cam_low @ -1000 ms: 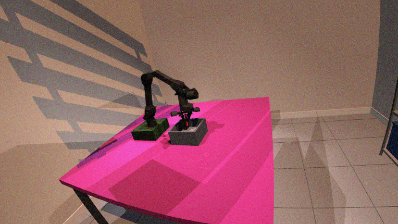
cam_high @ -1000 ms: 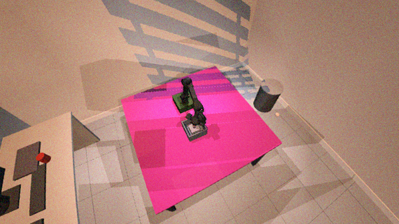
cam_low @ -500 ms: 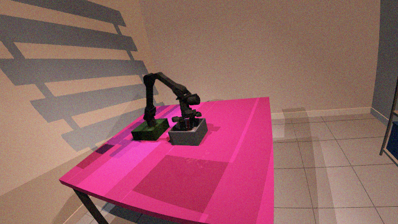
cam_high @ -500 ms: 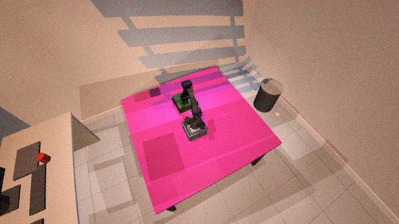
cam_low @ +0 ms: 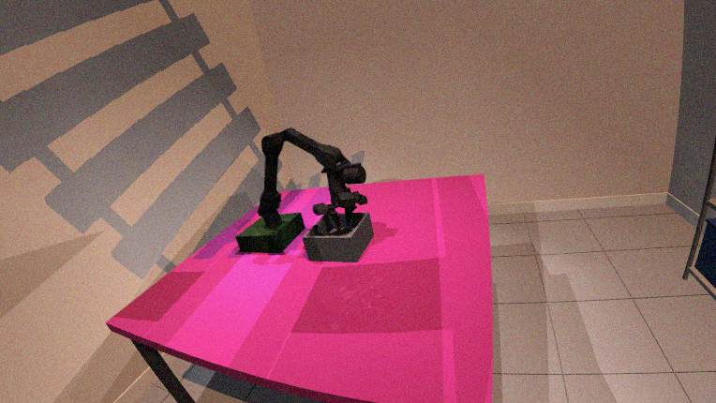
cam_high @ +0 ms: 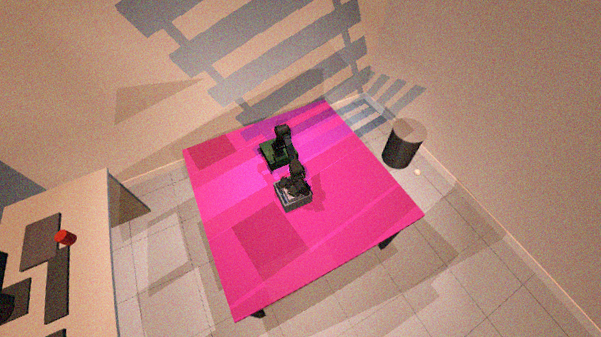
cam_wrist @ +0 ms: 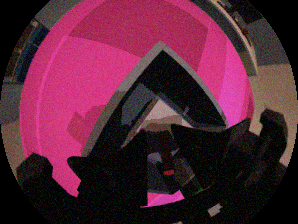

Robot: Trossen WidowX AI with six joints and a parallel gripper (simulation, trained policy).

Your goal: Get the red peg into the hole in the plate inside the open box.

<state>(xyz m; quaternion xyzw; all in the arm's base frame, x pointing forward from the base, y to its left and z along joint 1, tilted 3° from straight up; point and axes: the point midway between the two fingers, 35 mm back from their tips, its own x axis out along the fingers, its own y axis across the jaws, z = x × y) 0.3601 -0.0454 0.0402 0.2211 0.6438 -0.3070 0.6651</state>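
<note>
The open grey box (cam_high: 299,206) (cam_low: 330,248) (cam_wrist: 114,103) stands on the pink table in front of the arm's base. My gripper (cam_high: 293,189) (cam_low: 337,228) (cam_wrist: 158,130) reaches down inside it, fingers parted a little and not clamped: open. The red peg (cam_wrist: 168,172) shows between the fingers in the wrist view, a dark red shaft with a brighter red end. Part of the pale plate (cam_wrist: 159,109) shows at the box bottom beyond the fingertips. The fingers hide the hole and the peg's lower end, so I cannot tell how deep the peg sits.
The arm rises from a green base block (cam_high: 268,153) (cam_low: 268,237) just behind the box. The box walls stand close around the fingers. The pink table (cam_high: 364,193) (cam_low: 400,300) carries both. A dark bin (cam_high: 399,150) stands on the floor beyond the table.
</note>
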